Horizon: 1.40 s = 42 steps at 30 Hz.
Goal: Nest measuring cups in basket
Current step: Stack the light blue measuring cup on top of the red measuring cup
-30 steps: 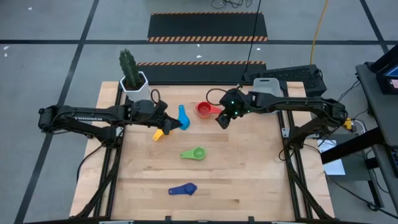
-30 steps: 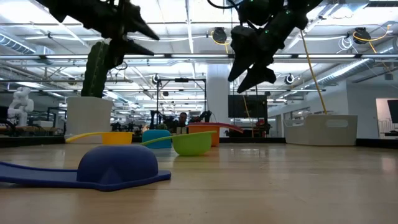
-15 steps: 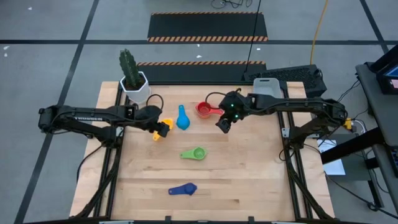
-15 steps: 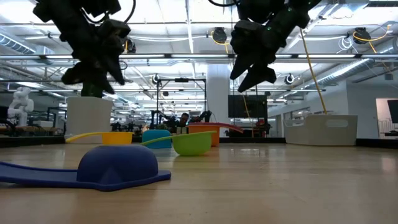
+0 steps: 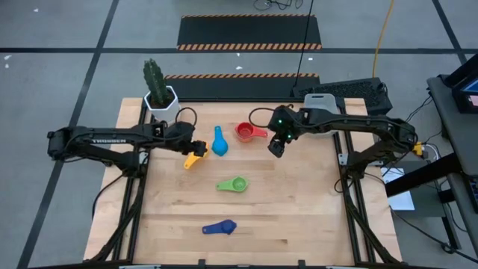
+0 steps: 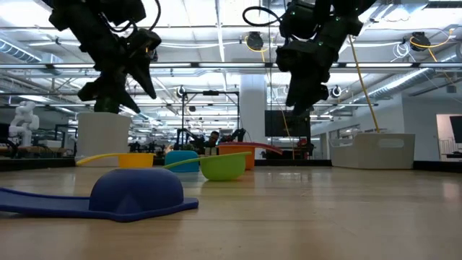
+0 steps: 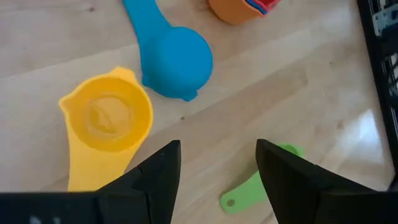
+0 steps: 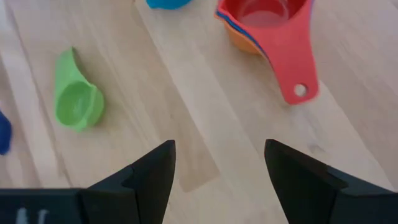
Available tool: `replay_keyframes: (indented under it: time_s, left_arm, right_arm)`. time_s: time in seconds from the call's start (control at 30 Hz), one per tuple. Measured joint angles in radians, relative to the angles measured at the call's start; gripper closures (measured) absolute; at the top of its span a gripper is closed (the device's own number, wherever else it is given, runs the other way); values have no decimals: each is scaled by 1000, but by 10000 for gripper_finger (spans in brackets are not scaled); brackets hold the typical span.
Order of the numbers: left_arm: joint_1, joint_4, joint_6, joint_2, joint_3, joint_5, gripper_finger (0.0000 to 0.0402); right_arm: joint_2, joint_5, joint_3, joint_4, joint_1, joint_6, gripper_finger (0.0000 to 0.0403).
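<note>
On the wooden table lie a yellow cup (image 5: 193, 158), upright, a light blue cup (image 5: 219, 142), bowl down, a red cup nested in an orange one (image 5: 245, 132), a green cup (image 5: 233, 184) and a dark blue cup (image 5: 219, 228), bowl down. The pale grey basket (image 5: 319, 101) stands at the far right edge. My left gripper (image 7: 217, 168) hangs open above the table beside the yellow cup (image 7: 106, 121). My right gripper (image 8: 221, 168) hangs open above bare wood just right of the red cup's handle (image 8: 298, 81). Neither has anything between its fingers.
A white hexagonal pot with a cactus (image 5: 160, 93) stands at the far left corner. Bare wood lies between the green cup and the table's right edge. A keyboard and equipment sit beyond the far right edge.
My left gripper has drawn back toward the table's left, away from the light blue cup, and tipped from nearly level to slanting steeply down over the yellow cup. My right gripper has tipped a little further down. No cup has moved.
</note>
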Motion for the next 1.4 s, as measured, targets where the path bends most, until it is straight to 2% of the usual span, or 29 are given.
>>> replay_keyframes:
  time_s: [0.1, 0.2, 0.37, 0.57, 0.67, 0.77, 0.9, 1.0, 1.2, 1.4]
  left_arm:
    - [10, 23, 36, 54, 39, 1, 190]
    - [17, 9, 136, 136, 132, -4, 190]
    - [55, -156, 158, 312, 286, -33, 190]
    - [87, -259, 194, 500, 403, 57, 187]
    - [87, -270, 253, 555, 471, 69, 170]
    - [91, -288, 259, 592, 521, 31, 139]
    - [129, -294, 234, 616, 537, -7, 96]
    - [173, -330, 219, 650, 535, -5, 81]
    - [250, -281, 255, 707, 535, 23, 78]
    - [269, -220, 269, 758, 535, 38, 78]
  right_arm:
    - [-11, 0, 0, -9, -19, -37, 165]
    - [-26, 0, 0, -13, -39, -68, 165]
    - [-48, 0, 0, -13, -76, -98, 165]
    - [-95, 1, -1, -46, -112, -110, 165]
    - [-115, 1, 0, -56, -125, -110, 165]
    - [-132, 2, 0, -71, -134, -109, 165]
    - [-147, 2, 0, -96, -135, -104, 165]
    - [-154, 1, 0, -116, -135, -88, 165]
    - [-160, -5, 0, -132, -132, -49, 165]
    - [-160, -79, 0, -148, -126, -26, 165]
